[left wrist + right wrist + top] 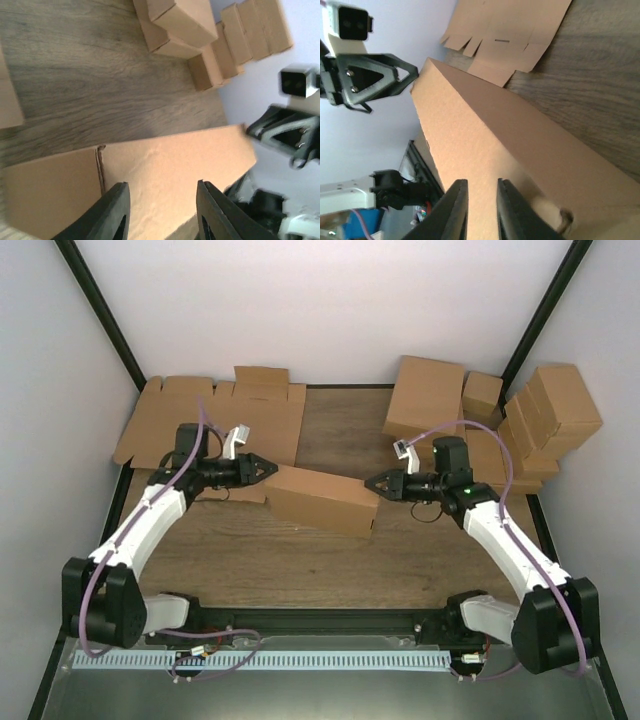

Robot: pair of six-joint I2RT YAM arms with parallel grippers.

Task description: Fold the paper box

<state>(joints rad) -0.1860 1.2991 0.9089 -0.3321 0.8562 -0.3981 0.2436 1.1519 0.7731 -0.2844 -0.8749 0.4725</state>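
The paper box point(322, 498) is a closed, wide, shallow brown cardboard box. It sits tilted on the wooden table between my two grippers. My left gripper point(268, 469) is at its left end and my right gripper point(372, 483) is at its right end. In the left wrist view the jaws point(162, 192) stand wide apart over the box's top face point(170, 165), holding nothing. In the right wrist view the gripper point(481, 192) has its jaws only a little apart, tips against the box's face point(470, 140). No edge shows between them.
Flat cardboard blanks point(200, 425) lie at the back left and also show in the right wrist view point(510, 30). Several closed brown boxes point(425, 395) are stacked at the back right, some leaning on the wall point(560, 405). They also show in the left wrist view point(180, 25).
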